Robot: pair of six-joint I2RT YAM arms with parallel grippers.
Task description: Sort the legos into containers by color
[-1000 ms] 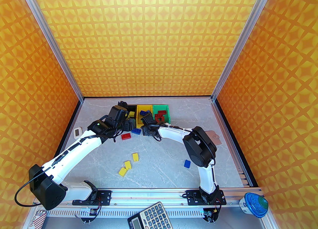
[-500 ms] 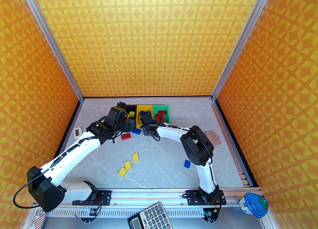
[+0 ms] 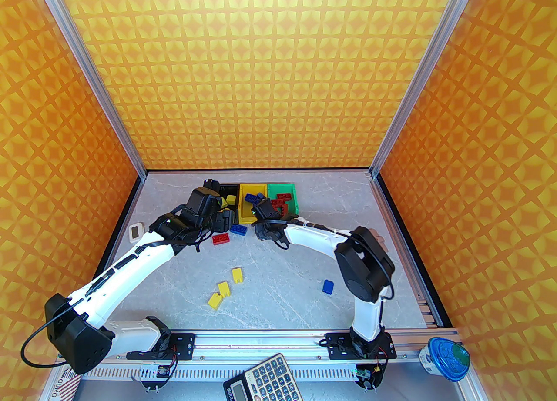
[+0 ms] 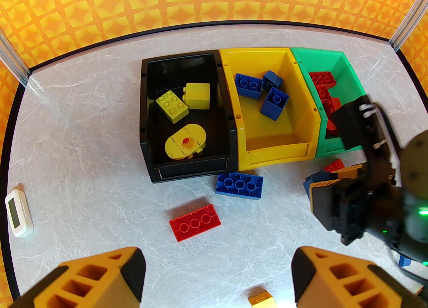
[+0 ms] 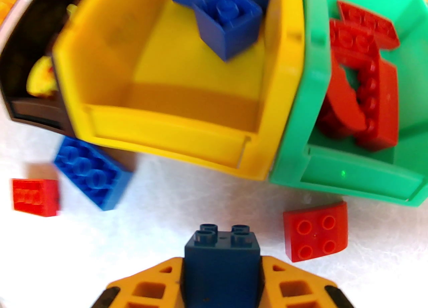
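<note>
Blues [image 5: 227, 22] go in yellow bin [image 5: 187, 139], so rt gripper [image 5: 222, 265] clamps a dark blue brick [image 5: 222, 250] just before it; lt gripper [image 4: 217, 266] hangs wide open, nothing held, by the black bin.

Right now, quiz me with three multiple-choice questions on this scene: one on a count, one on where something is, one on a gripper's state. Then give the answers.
1. How many yellow pieces show in the black bin?
A one
B six
C three

2. Where do the sorted blue bricks lie?
A in the black bin
B in the yellow bin
C on the calculator

3. The right gripper is:
A shut on a blue brick
B open and empty
C shut on a red brick

Answers:
1 C: the left wrist view shows two bricks and one oval piece on that bin's floor.
2 B: all three sit inside the yellow bin.
3 A: the right wrist view shows the brick pinched between its fingers.
</note>
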